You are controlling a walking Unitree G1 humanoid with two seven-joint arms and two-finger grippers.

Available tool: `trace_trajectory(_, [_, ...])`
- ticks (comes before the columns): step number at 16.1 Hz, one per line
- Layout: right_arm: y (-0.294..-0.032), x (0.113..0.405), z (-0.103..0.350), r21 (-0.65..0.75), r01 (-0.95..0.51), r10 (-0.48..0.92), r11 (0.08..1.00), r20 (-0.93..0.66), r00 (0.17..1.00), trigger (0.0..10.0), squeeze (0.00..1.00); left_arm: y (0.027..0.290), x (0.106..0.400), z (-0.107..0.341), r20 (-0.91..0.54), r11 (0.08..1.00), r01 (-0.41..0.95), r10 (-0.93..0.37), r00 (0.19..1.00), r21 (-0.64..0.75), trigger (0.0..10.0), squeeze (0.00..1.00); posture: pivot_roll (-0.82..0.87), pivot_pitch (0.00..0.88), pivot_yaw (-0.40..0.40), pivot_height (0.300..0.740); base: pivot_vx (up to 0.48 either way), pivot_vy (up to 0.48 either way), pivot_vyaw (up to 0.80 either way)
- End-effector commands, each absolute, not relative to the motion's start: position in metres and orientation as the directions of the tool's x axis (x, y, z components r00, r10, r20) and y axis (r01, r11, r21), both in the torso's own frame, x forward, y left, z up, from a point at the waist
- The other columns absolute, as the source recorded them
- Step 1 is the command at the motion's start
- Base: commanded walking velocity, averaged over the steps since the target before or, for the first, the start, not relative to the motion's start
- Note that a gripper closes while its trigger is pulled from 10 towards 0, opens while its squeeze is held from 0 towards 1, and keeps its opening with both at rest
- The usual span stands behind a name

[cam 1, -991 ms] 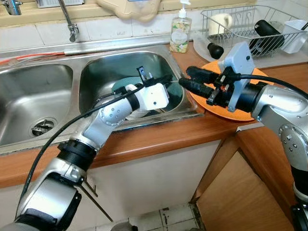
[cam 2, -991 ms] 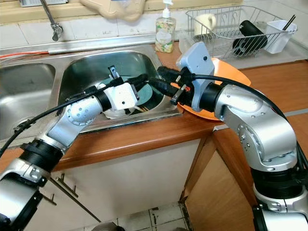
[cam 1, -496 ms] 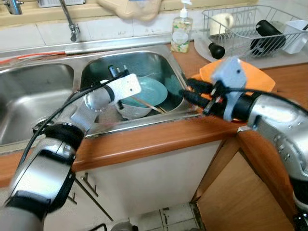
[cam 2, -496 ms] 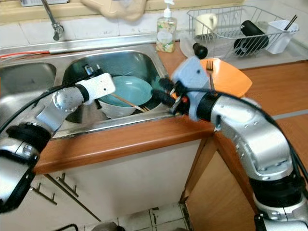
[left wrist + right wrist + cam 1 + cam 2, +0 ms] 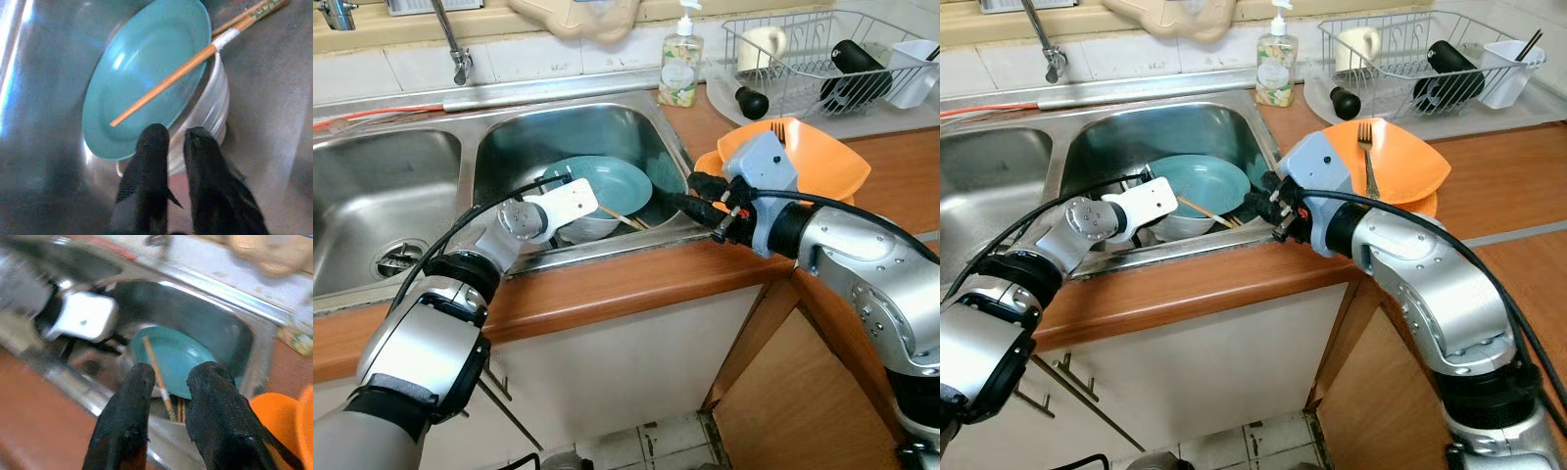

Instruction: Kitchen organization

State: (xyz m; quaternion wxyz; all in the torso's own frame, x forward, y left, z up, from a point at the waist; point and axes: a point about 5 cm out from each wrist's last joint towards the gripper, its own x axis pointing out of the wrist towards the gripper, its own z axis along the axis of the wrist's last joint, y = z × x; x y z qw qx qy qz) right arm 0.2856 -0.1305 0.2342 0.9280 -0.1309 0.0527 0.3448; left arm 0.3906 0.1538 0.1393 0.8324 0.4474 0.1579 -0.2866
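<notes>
Looking into the right side of the shiny steel sink (image 5: 558, 127). In there, a round teal plate (image 5: 602, 184), resting tilted on a white bowl (image 5: 210, 103), with one long wooden chopstick (image 5: 171, 78) lying across the plate and another running under it.

A second ago, reached far over the plate with the left gripper (image 5: 171, 134). Now pulled back to the near side of the bowl, low in the sink, just by the bowl's rim. Fingers close together with only a thin gap, holding nothing.

Also moved the right gripper (image 5: 168, 374). Was up over the stacked orange plastic plates (image 5: 813, 162) a second ago. Now lower, at the sink's right edge, pointing at the teal plate and chopsticks. Fingers a little apart, nothing between them.

On the wooden counter, the orange plates with a silver fork (image 5: 1368, 157) lying on top. Behind them, a wire dish rack (image 5: 822, 59) and a clear soap bottle (image 5: 680, 64).

Looks like getting ready for a new try at the dishes in the sink. Nothing lifted out yet, so most of the tidying still to do. Probably best to take the top chopstick first, or risk it sliding off when the plate moves.
</notes>
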Motion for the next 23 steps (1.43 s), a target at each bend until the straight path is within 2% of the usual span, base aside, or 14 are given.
trace_trajectory(1, [-0.139, 0.289, 0.239, -0.181, -0.615, 0.589, 0.768, -0.177, 0.788, 10.0, 1.0, 0.152, 0.396, 0.153, -0.475, 0.451, 0.585, -0.342, 0.811, 0.674, 10.0, 1.0, -0.12, 0.0, 0.074, 0.74, 0.0, 0.0, 0.0])
trace_trajectory(5, [-0.158, 0.299, 0.254, -0.189, -0.45, 0.449, 0.873, -0.052, 0.892, 10.0, 1.0, 0.151, 0.398, 0.165, -0.347, 0.578, 0.53, -0.404, 0.846, 0.62, 10.0, 1.0, -0.11, 0.0, 0.061, 0.74, 0.0, 0.0, 0.0])
trace_trajectory(6, [-0.167, 0.299, 0.255, -0.199, -0.383, 0.387, 0.902, -0.02, 0.922, 10.0, 1.0, 0.151, 0.398, 0.172, -0.248, 0.671, 0.501, -0.442, 0.862, 0.546, 10.0, 1.0, -0.11, 0.0, 0.055, 0.74, 0.0, 0.0, 0.0])
trace_trajectory(7, [-0.173, 0.297, 0.256, -0.206, -0.33, 0.341, 0.921, 0.019, 0.94, 10.0, 1.0, 0.149, 0.397, 0.176, -0.183, 0.724, 0.498, -0.472, 0.862, 0.478, 10.0, 1.0, -0.11, 0.0, 0.054, 0.74, 0.0, 0.0, 0.0])
trace_trajectory(9, [-0.186, 0.293, 0.252, -0.194, -0.287, 0.295, 0.938, 0.014, 0.955, 10.0, 1.0, 0.141, 0.389, 0.182, -0.038, 0.773, 0.541, -0.562, 0.826, 0.332, 10.0, 0.96, -0.11, 0.0, 0.054, 0.74, 0.0, 0.0, 0.0])
trace_trajectory(10, [-0.19, 0.29, 0.251, -0.175, -0.275, 0.282, 0.945, 0.013, 0.959, 10.0, 1.0, 0.138, 0.384, 0.186, 0.027, 0.781, 0.564, -0.591, 0.806, 0.267, 10.0, 0.35, -0.11, 0.0, 0.052, 0.74, 0.0, 0.0, 0.0])
trace_trajectory(11, [-0.192, 0.289, 0.25, -0.169, -0.275, 0.281, 0.946, 0.01, 0.96, 10.0, 1.0, 0.137, 0.381, 0.187, 0.051, 0.784, 0.571, -0.598, 0.799, 0.242, 10.0, 0.0, -0.11, 0.0, 0.052, 0.74, 0.0, 0.0, 0.0])
trace_trajectory(13, [-0.198, 0.284, 0.246, -0.182, -0.256, 0.262, 0.949, 0.009, 0.965, 10.0, 1.0, 0.135, 0.372, 0.194, 0.138, 0.789, 0.595, -0.614, 0.777, 0.155, 10.0, 0.0, -0.12, 0.0, 0.052, 0.74, 0.0, 0.0, 0.0])
trace_trajectory(14, [-0.203, 0.282, 0.243, -0.17, -0.233, 0.237, 0.958, 0.007, 0.971, 10.0, 0.38, 0.135, 0.364, 0.196, 0.169, 0.776, 0.618, -0.63, 0.758, 0.123, 10.0, 0.0, -0.12, 0.0, 0.052, 0.74, 0.0, 0.0, 0.0])
trace_trajectory(15, [-0.207, 0.279, 0.24, -0.155, -0.213, 0.217, 0.965, 0.008, 0.976, 10.0, 0.0, 0.136, 0.355, 0.195, 0.176, 0.768, 0.63, -0.64, 0.748, 0.115, 10.0, 0.0, -0.12, 0.0, 0.052, 0.74, 0.0, 0.0, 0.0])
trace_trajectory(16, [-0.209, 0.277, 0.237, -0.148, -0.203, 0.206, 0.968, 0.003, 0.979, 10.0, 0.0, 0.137, 0.347, 0.192, 0.164, 0.754, 0.648, -0.656, 0.737, 0.103, 10.0, 0.04, -0.12, 0.0, 0.054, 0.74, 0.0, 0.0, 0.0])
trace_trajectory(17, [-0.21, 0.274, 0.234, -0.143, -0.188, 0.189, 0.972, 0.0, 0.982, 10.0, 0.0, 0.137, 0.341, 0.19, 0.158, 0.745, 0.657, -0.667, 0.728, 0.114, 10.0, 1.0, -0.12, 0.0, 0.054, 0.74, 0.0, 0.0, 0.0])
trace_trajectory(22, [-0.206, 0.266, 0.212, -0.081, -0.192, 0.187, 0.978, -0.058, 0.981, 10.0, 0.0, 0.13, 0.307, 0.18, 0.092, 0.701, 0.709, -0.713, 0.695, 0.074, 10.0, 1.0, -0.12, 0.0, 0.059, 0.74, 0.0, 0.0, 0.0])
trace_trajectory(23, [-0.206, 0.267, 0.208, -0.079, -0.19, 0.185, 0.979, -0.073, 0.98, 10.0, 0.0, 0.127, 0.3, 0.177, 0.076, 0.671, 0.739, -0.742, 0.667, 0.065, 10.0, 0.09, -0.12, 0.0, 0.056, 0.74, 0.0, 0.0, 0.0])
